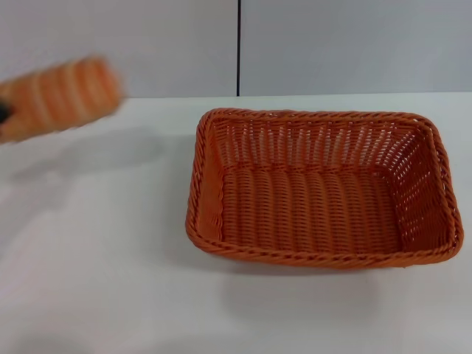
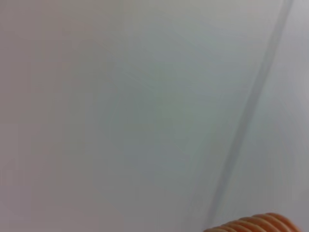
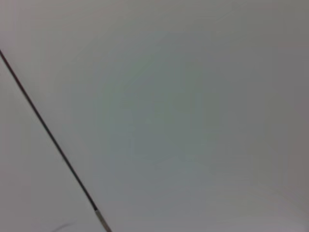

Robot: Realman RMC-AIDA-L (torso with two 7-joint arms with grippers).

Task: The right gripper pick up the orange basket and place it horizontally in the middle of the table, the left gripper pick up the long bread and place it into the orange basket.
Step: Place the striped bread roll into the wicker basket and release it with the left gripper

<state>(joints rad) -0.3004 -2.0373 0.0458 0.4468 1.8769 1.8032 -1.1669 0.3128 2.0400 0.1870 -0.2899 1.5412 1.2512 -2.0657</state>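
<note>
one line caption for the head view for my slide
Long bread held above the white table at the robot's left, with the empty orange basket sitting lengthwise at centre-right.

The orange basket sits empty on the white surface, right of centre; the long bread is raised at upper left.

wall: pale grey, behind table | seam: dark, vertical, splits wall panels
</note>
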